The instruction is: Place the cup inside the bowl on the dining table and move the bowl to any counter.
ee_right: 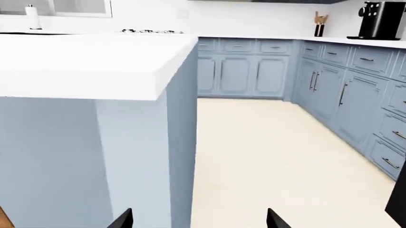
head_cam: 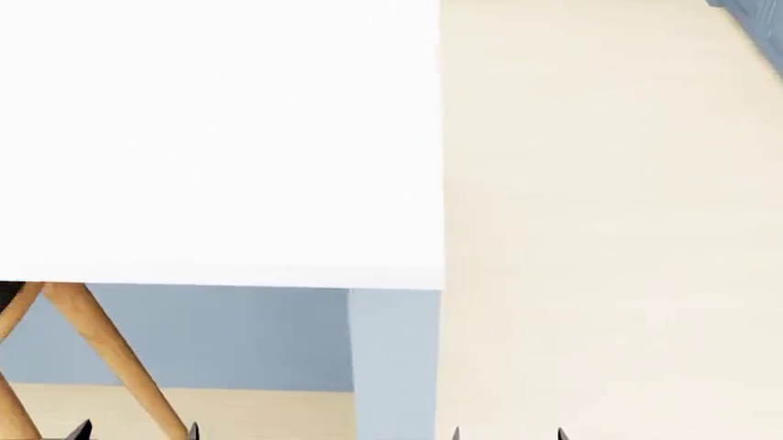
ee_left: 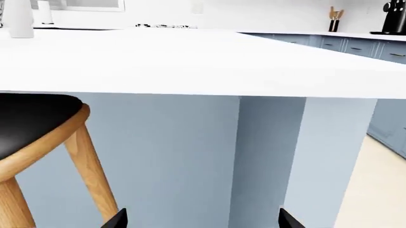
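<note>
Head view shows only the tips of both hands along the bottom edge: the left hand (head_cam: pixel 135 431) in front of a wooden stool leg, the right hand (head_cam: pixel 508 433) over the cream floor just right of the pale blue base of the table. In each wrist view two dark fingertips are seen set well apart, so both the left hand (ee_left: pixel 203 219) and the right hand (ee_right: pixel 198 218) are judged to be spread wide. Nothing is held and nothing is touched by either.

Outward from the left hand, a stool (ee_left: pixel 38 137) with a black seat and light wooden legs is seen close by, tucked against the blue panel below the tabletop. Above both hands lies the dining table (head_cam: pixel 220 137), a plain bright white slab whose corner is seen near the right hand. Its near part is bare.

At the far edge of the tabletop in the left wrist view, a tall plain white shape is cut off by the frame; it may be the cup (ee_left: pixel 19 19), though this cannot be told for sure. A low dark-and-white patterned strip beyond that edge is the stove top on the counter.

Beyond the table, blue cabinets under a white counter (ee_right: pixel 355 42) are seen along the walls, with a black appliance and a holder of wooden utensils on it.

The step in hand is judged to be the approach. It would be done well if the hands were raised above the tabletop edge before any reach, the stool were kept clear of, and the cup were brought fully into view first.
</note>
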Tool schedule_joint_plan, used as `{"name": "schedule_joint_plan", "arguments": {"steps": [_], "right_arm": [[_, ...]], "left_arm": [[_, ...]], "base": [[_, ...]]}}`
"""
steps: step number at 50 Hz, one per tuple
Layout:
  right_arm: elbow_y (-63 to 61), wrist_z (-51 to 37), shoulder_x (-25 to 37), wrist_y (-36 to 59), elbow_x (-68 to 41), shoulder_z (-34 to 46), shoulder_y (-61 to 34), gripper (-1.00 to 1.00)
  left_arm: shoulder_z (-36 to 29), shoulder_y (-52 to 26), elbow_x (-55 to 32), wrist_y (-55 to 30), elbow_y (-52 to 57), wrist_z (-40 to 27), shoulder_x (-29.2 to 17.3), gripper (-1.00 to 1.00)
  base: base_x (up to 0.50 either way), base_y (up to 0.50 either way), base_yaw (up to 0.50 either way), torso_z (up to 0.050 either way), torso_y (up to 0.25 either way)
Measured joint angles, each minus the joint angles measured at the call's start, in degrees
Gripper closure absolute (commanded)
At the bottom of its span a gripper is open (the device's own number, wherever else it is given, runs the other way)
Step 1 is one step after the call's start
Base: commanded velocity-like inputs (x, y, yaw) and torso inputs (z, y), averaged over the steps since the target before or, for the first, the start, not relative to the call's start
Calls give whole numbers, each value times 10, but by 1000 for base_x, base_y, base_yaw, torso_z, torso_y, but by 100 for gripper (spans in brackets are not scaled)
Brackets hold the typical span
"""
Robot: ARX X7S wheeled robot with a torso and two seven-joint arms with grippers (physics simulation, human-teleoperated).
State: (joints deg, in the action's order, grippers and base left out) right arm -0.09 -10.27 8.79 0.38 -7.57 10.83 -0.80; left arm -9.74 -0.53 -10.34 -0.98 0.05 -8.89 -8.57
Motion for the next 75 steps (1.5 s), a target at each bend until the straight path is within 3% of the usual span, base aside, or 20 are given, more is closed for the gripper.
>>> {"name": "schedule_joint_plan", "arguments": {"steps": [46, 75], "right_arm": [[-1, -16, 13, -1, -11, 16, -3, -100], [2, -24, 20, -8, -15, 26, -5, -100]], "left_arm": [[-14, 0, -17, 5, 3, -14, -14, -100], [-24, -3, -24, 7, 1, -22, -21, -100]], "base": [[-169, 500, 0, 0, 0], [-12, 499, 0, 0, 0]]}}
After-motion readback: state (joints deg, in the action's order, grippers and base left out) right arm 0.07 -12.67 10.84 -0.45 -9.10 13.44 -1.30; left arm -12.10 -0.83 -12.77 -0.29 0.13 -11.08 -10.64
